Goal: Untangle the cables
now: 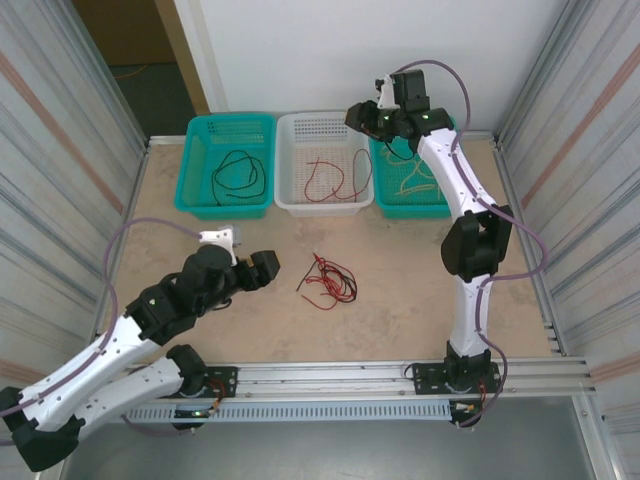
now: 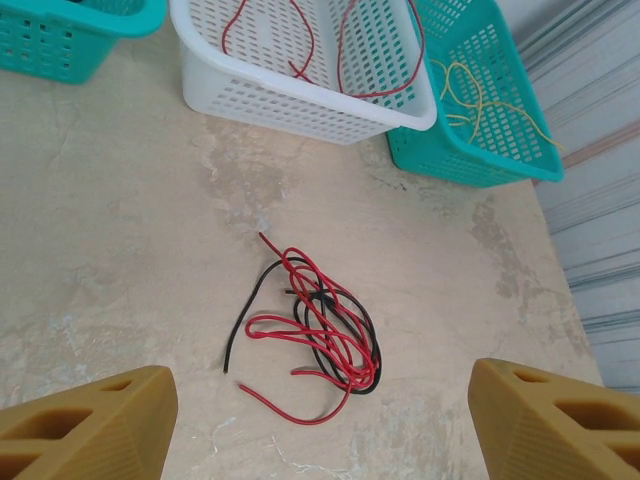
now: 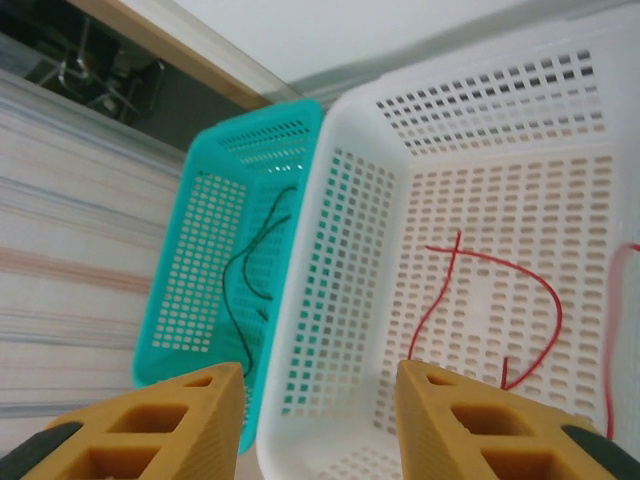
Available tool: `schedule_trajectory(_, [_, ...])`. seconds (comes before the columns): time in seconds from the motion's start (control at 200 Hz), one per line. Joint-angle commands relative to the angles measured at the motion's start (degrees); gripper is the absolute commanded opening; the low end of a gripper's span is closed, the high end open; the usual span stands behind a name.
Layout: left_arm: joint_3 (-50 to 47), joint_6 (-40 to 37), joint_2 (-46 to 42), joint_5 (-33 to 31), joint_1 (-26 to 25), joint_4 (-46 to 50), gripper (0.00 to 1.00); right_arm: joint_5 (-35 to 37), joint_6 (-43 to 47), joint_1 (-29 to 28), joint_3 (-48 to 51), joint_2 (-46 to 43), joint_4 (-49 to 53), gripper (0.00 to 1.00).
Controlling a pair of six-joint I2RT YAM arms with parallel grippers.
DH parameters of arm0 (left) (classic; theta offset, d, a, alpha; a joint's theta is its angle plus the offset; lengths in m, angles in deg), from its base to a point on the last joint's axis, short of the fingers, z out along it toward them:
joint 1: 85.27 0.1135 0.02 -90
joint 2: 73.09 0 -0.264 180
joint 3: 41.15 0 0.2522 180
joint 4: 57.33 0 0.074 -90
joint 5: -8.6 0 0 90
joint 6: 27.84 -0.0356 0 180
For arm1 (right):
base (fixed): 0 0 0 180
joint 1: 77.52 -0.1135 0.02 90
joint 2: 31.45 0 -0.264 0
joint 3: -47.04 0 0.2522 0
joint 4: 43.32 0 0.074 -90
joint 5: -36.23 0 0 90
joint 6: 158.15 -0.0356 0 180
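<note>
A tangle of red and black cables (image 1: 329,281) (image 2: 318,330) lies on the table's middle. My left gripper (image 1: 258,272) (image 2: 320,420) hovers just left of it, open, nothing between its fingers. My right gripper (image 1: 368,118) (image 3: 320,420) hangs over the back baskets, near the seam of the white and right teal ones, jaws apart and empty. A red cable (image 1: 330,178) (image 3: 500,310) lies in the white basket (image 1: 322,204), a black cable (image 1: 237,172) (image 3: 245,280) in the left teal basket (image 1: 186,186), and a pale yellow cable (image 1: 415,180) (image 2: 470,100) in the right teal basket (image 1: 410,208).
Corrugated metal walls stand on both sides (image 1: 60,180) (image 1: 580,150). A metal rail (image 1: 340,375) runs along the near edge by the arm bases. Bare tabletop (image 1: 400,290) lies between the tangle and the right arm.
</note>
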Motion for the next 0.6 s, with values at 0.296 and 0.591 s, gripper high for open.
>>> schedule_trajectory(0.296, [1.7,1.2,3.8,4.5,3.3,-1.0,0.77,8.6,6.2,-9.3,23.2,-12.1,3.4,0.33])
schedule_trajectory(0.591, [1.7,2.9,9.0,9.8,6.2,-1.0,0.74,14.3,6.6,-21.3,46.6,-26.5,5.2,0.39])
